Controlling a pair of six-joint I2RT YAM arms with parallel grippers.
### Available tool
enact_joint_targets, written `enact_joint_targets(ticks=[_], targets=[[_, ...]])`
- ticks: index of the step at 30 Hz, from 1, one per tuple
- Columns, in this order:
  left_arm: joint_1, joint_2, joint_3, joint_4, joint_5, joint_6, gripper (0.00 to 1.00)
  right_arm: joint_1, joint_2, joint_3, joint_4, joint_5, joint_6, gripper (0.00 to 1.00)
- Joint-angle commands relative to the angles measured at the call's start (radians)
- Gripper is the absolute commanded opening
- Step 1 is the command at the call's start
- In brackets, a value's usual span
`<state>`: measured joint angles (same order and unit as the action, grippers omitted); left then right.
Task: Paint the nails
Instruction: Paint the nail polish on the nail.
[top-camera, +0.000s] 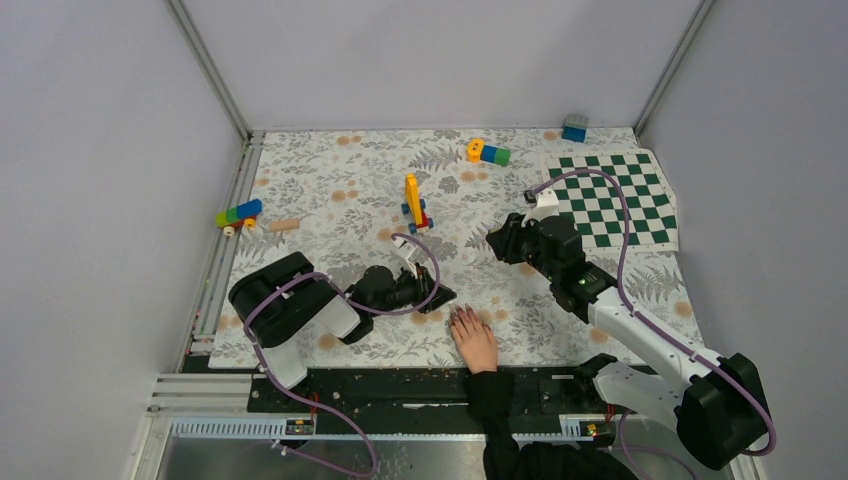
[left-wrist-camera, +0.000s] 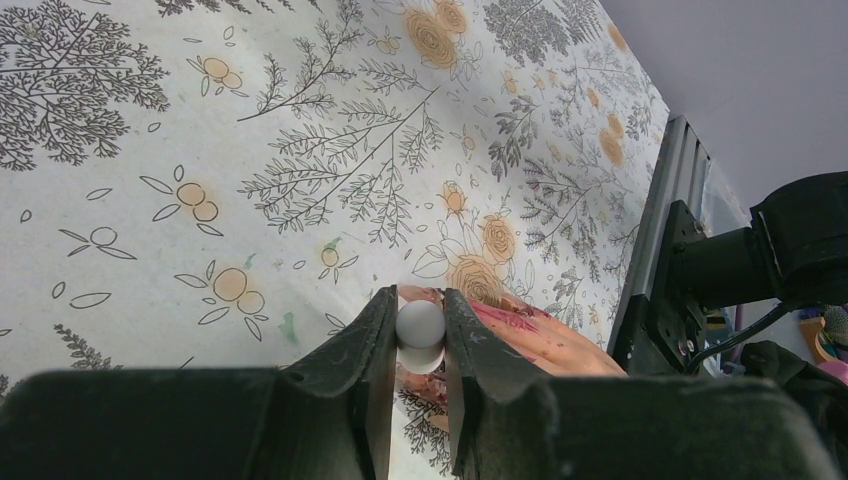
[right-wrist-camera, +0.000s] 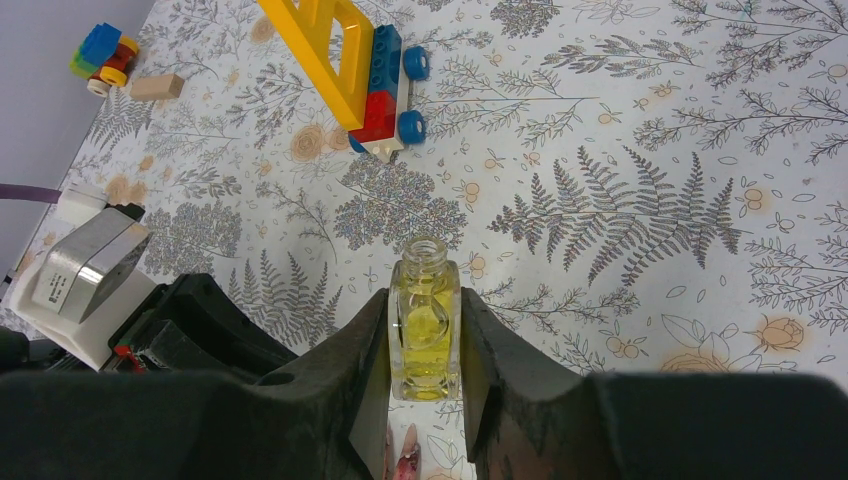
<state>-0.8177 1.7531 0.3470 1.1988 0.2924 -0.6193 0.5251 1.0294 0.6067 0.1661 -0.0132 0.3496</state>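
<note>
The right gripper (right-wrist-camera: 425, 300) is holding a small glass bottle (right-wrist-camera: 425, 345) between its closed jaws. The bottle's neck is standing uncapped and yellow liquid is filling most of it. The left gripper (left-wrist-camera: 419, 300) is clamping its jaws on a small white round cap (left-wrist-camera: 420, 325), hanging just over the fingers of a pale hand (top-camera: 475, 342). That hand is lying flat on the table (top-camera: 330, 180) at the near edge, with its black sleeve running back between the two arm bases. The nails (top-camera: 460, 315) are showing dark red at the fingertips, just beside the left jaws; whether anything is touching them I cannot tell.

Beyond the hand, a yellow, blue and red brick vehicle (top-camera: 413, 203) is sitting mid-table. A green checkered mat (top-camera: 615, 195) is lying at the far right, behind the right gripper. A brick stack (top-camera: 238, 213) and a wooden peg (top-camera: 284, 224) are resting near the left edge, well apart from the hand.
</note>
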Motion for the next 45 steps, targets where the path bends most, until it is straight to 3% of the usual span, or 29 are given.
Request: enact_joint_targets(ticks=[1,45], targets=[[-0.006,0.011,0.02,0.058,0.01,0.023,0.0,-0.008,-0.002,0.044,0.024,-0.007,0.005,0.0],[-0.006,0.068,0.041,0.028,-0.008,0.056,0.0,-0.008,0.009,0.038,0.032,-0.007,0.008,0.0]])
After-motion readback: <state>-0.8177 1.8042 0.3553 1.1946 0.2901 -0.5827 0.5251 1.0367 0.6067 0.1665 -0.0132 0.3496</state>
